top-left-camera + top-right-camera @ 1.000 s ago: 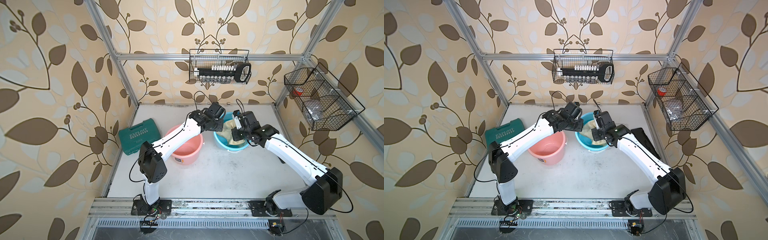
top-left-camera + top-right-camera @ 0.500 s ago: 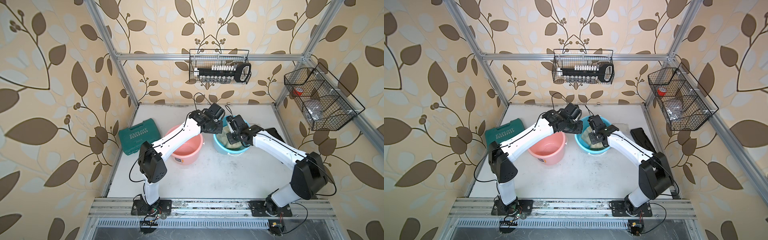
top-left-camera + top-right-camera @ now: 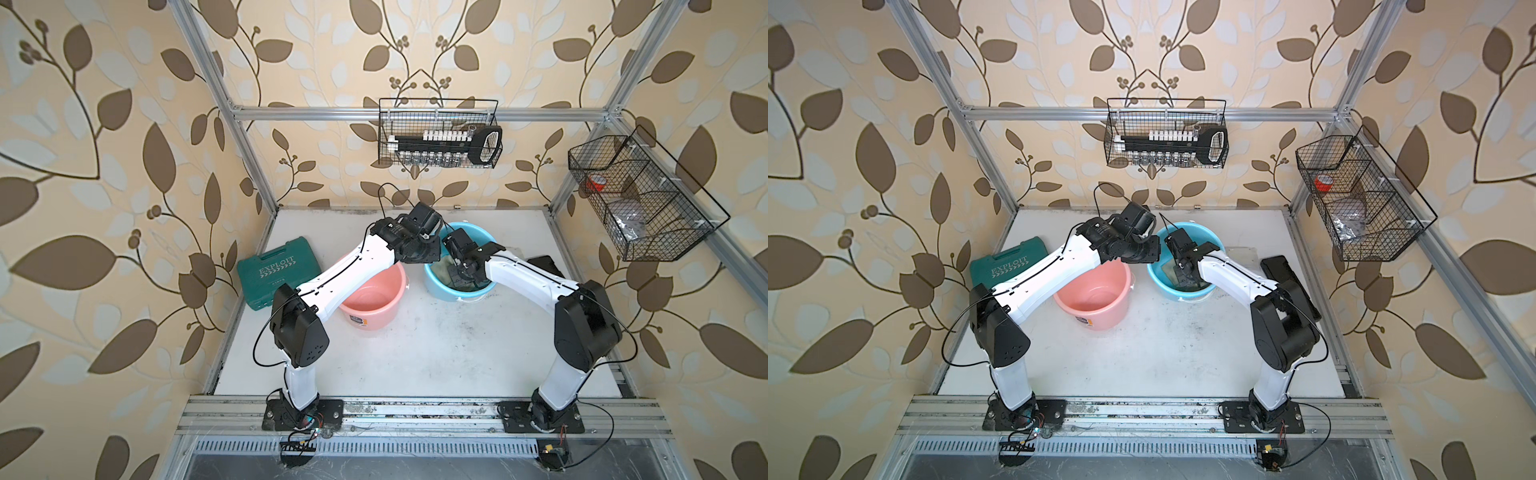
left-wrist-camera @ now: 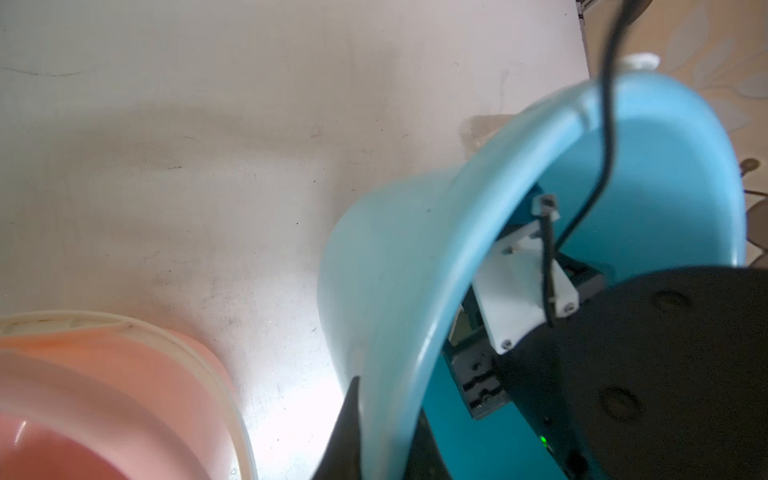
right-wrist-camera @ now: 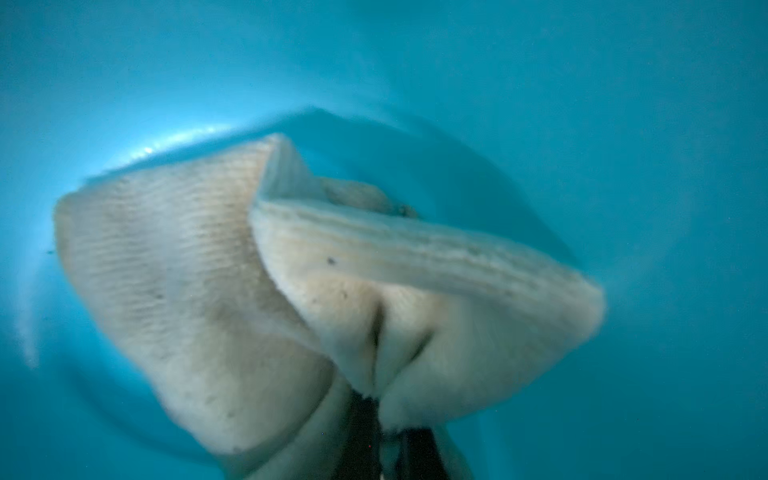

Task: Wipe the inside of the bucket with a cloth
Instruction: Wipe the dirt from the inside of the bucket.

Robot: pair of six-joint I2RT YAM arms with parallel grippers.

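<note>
In both top views the blue bucket [image 3: 451, 294] [image 3: 1177, 293] stands at the back middle of the table. My left gripper [image 4: 384, 440] is shut on the bucket's rim [image 4: 478, 208], with one dark finger outside the wall and one inside. My right gripper [image 5: 386, 440] is deep inside the bucket, shut on the pale yellow cloth [image 5: 291, 291]. The cloth bunches and folds against the bucket's blue bottom. In the top views only a small patch of cloth [image 3: 445, 271] [image 3: 1169, 270] shows beside the right wrist [image 3: 463, 257].
A pink bucket [image 3: 374, 297] [image 4: 104, 374] stands close to the left of the blue one, under my left arm. A green tool case [image 3: 278, 270] lies at the left edge and a flat black object [image 3: 1277, 270] at the right. Wire baskets [image 3: 440, 133] hang on the walls.
My right arm has folded in and pushed the cloth from the bucket's mouth down to its bottom. The left gripper has stayed on the rim.
</note>
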